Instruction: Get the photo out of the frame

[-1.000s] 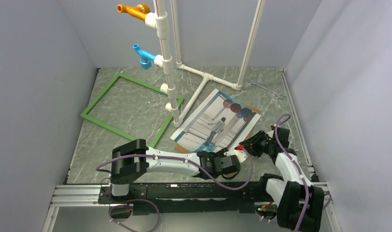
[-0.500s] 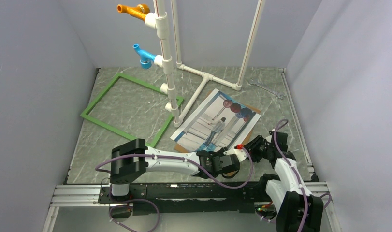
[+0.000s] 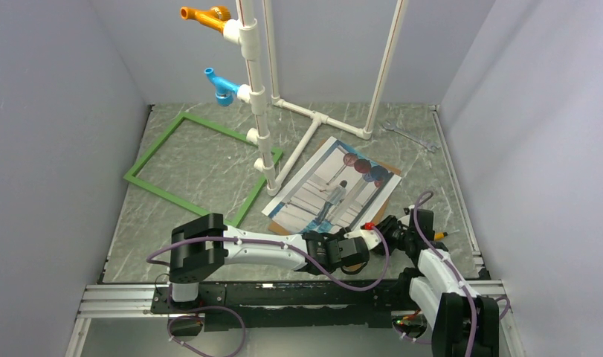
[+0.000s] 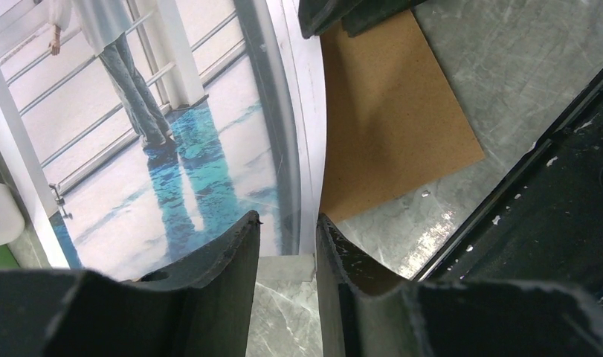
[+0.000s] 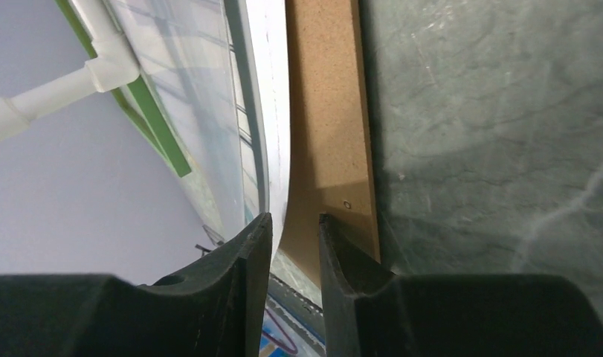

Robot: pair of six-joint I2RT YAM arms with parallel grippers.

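Observation:
The photo [image 3: 335,190] lies on a brown backing board [image 3: 391,172] right of centre, outside the green frame [image 3: 201,167], which lies empty at the left. Both grippers are at the photo's near right corner. My left gripper [image 4: 288,219] has its jaws a little apart, and the photo's [image 4: 172,149] white side border runs in between the tips. My right gripper [image 5: 295,217] is rolled on its side, jaws slightly apart. The photo's [image 5: 272,111] edge bows up off the board [image 5: 328,111] and runs into its gap. Neither gripper visibly clamps anything.
A white pipe stand [image 3: 294,137] rises between frame and photo, carrying an orange fitting [image 3: 205,15] and a blue fitting [image 3: 222,85]. A metal wrench [image 3: 410,136] lies at the back right. Grey walls close three sides. A metal rail [image 3: 283,294] runs along the near edge.
My right gripper has drawn back toward the near edge along the photo's right side, with its elbow dropping. The left arm and the photo have barely moved.

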